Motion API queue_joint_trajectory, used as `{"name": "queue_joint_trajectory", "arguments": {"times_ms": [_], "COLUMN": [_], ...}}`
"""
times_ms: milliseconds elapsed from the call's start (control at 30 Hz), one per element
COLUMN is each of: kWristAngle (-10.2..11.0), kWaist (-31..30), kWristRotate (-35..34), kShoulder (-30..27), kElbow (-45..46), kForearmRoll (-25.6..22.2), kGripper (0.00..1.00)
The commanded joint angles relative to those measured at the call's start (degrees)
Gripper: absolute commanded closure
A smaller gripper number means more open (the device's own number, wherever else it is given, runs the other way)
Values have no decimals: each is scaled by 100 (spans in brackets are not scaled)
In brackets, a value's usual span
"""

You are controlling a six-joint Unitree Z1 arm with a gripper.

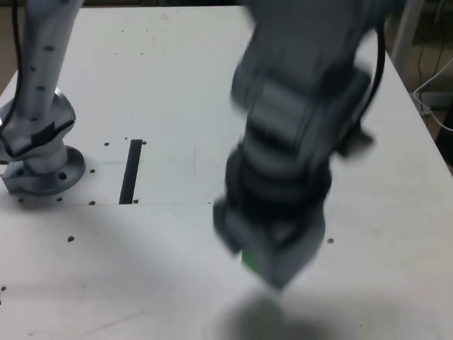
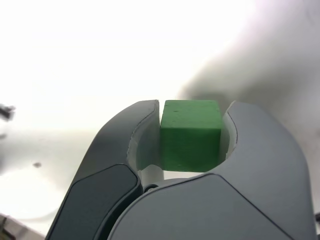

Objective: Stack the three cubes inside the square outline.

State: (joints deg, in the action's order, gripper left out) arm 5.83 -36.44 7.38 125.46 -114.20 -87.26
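White tabletop [image 1: 170,255], tool [image 2: 192,137] gripping green cube [image 2: 191,142]

An exterior camera looks down along the white table [image 1: 170,255] from beyond its near edge, while a wrist camera peers closely past the gripper [image 2: 192,137] toward a green cube [image 2: 191,135], seen in both views.

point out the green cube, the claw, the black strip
Green cube [image 2: 191,149]: wrist view, side face, between the fingers.
Claw [image 2: 191,127]: wrist view, midway between its fingertips.
Black strip [image 1: 131,172]: exterior view, middle of its length.
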Motion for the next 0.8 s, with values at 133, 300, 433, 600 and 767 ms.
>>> {"name": "queue_joint_trajectory", "arguments": {"times_ms": [133, 300, 433, 600, 767], "kWristAngle": [-43, -29, -78, -246, -397], "kWaist": [959, 1695, 2211, 2801, 3160], "kWristRotate": [-62, -43, -72, -143, -239], "kShoulder": [-423, -708, -900, -990, -920], "kElbow": [296, 450, 523, 563, 562], "kForearmRoll": [-72, -67, -53, -36, -16], "kGripper": [80, 80, 80, 80, 80]}}
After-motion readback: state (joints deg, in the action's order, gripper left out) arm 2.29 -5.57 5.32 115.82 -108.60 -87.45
